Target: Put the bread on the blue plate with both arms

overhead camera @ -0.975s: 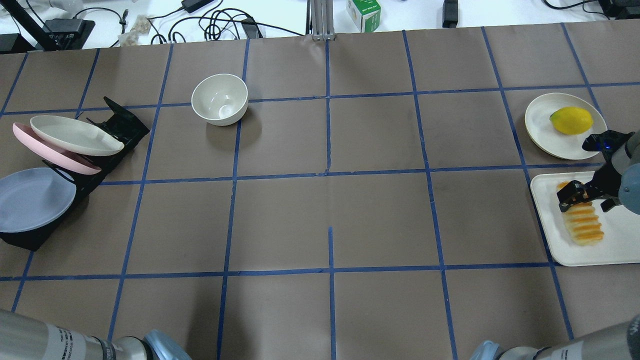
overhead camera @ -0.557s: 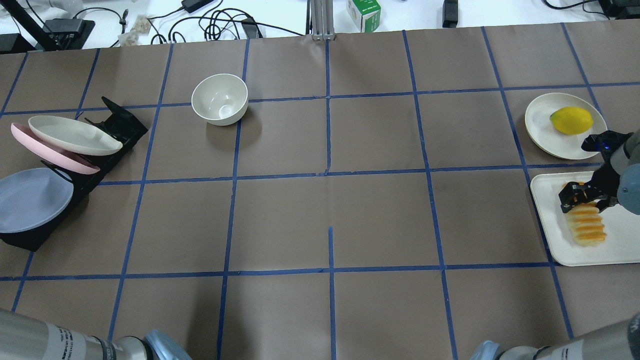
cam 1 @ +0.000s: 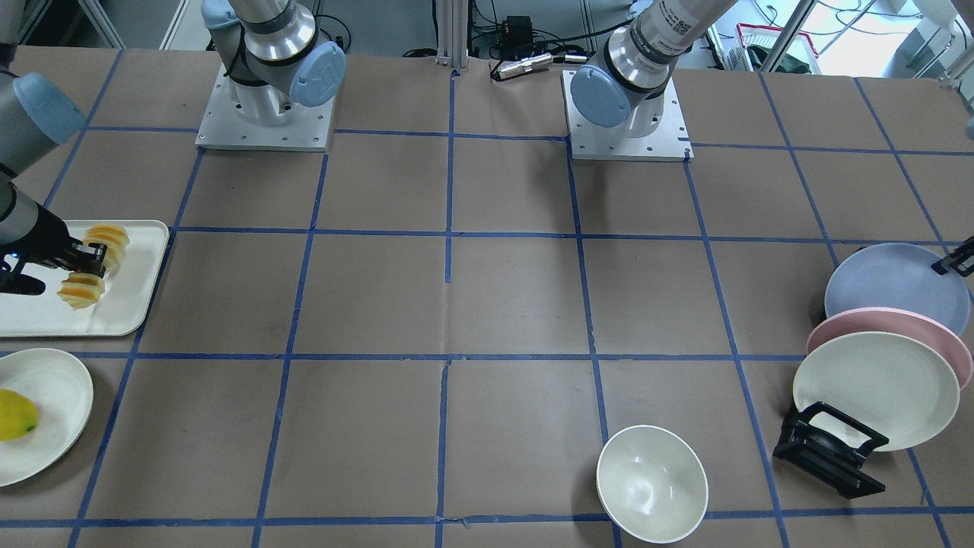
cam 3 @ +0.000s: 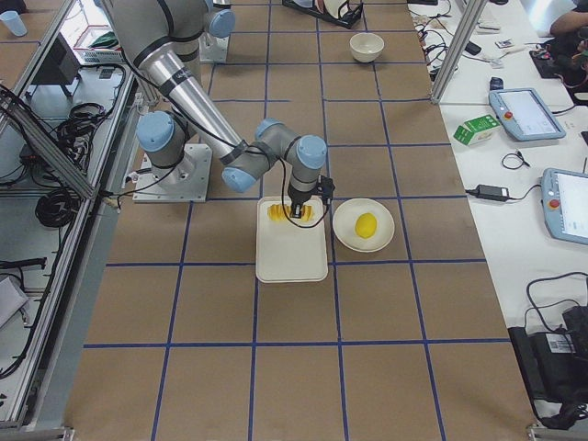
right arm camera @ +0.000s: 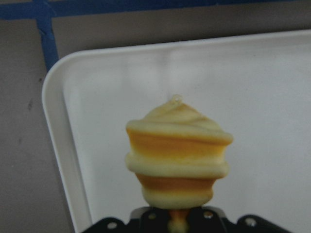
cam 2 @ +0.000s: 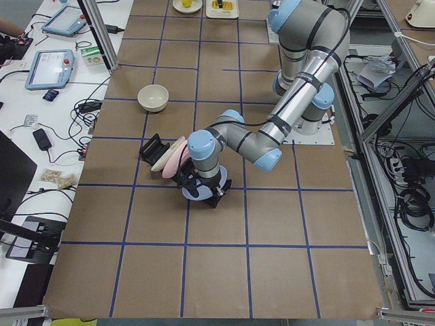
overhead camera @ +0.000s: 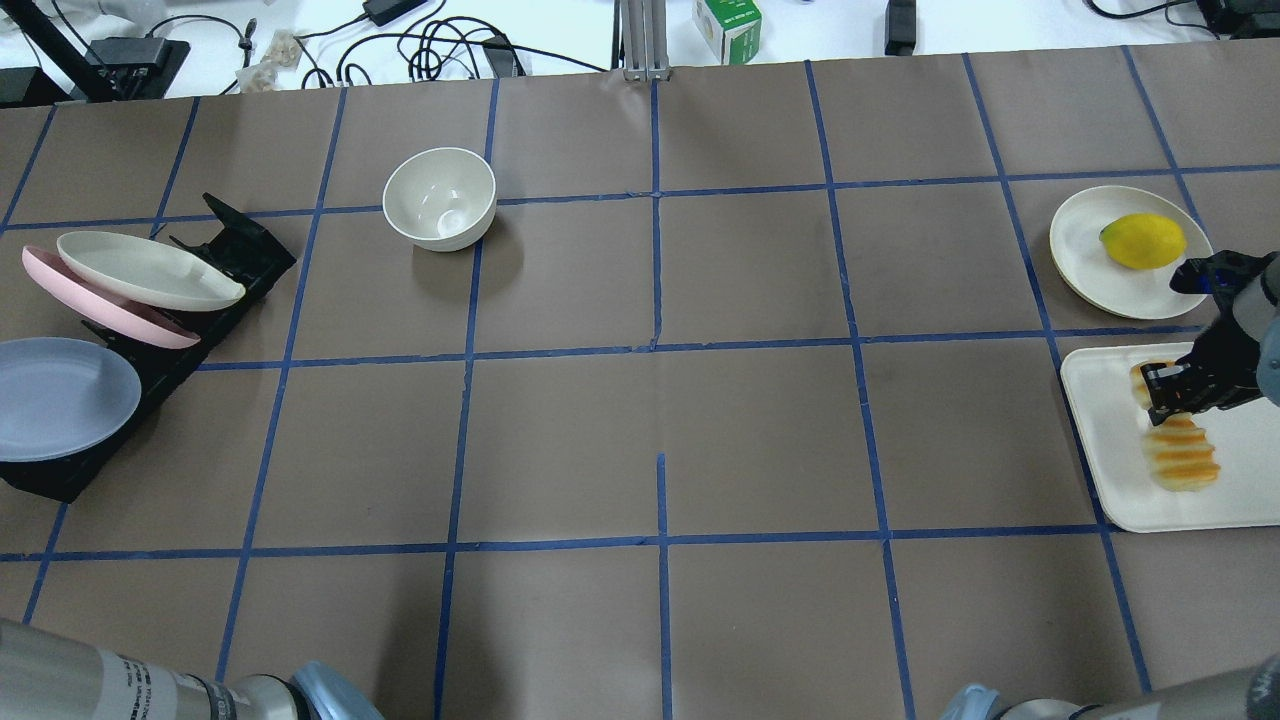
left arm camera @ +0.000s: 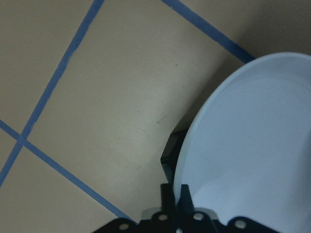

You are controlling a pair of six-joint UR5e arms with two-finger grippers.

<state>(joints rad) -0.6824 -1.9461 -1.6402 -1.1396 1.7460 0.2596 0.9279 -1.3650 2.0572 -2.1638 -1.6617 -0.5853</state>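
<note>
The bread (overhead camera: 1182,458), a ridged orange-and-cream loaf, lies over the white tray (overhead camera: 1105,485) at the right. My right gripper (overhead camera: 1178,390) is shut across the loaf's middle, so both ends stick out; the right wrist view shows the bread (right arm camera: 177,155) end-on above the tray (right arm camera: 73,170). The blue plate (overhead camera: 60,400) leans at the near end of the black rack (overhead camera: 235,255) at the left. My left gripper (cam 1: 955,261) is off the overhead view's left edge. In the left wrist view it (left arm camera: 174,194) is shut on the plate's (left arm camera: 252,145) rim.
A pink plate (overhead camera: 110,310) and a cream plate (overhead camera: 150,270) lean in the rack behind the blue one. A cream bowl (overhead camera: 440,198) stands at the far left-centre. A yellow lemon (overhead camera: 1143,240) sits on a cream plate (overhead camera: 1080,250) just beyond the tray.
My right gripper has shifted slightly right and away with the bread in it. The blue plate has slid a little left in the rack in my left gripper's hold.
</note>
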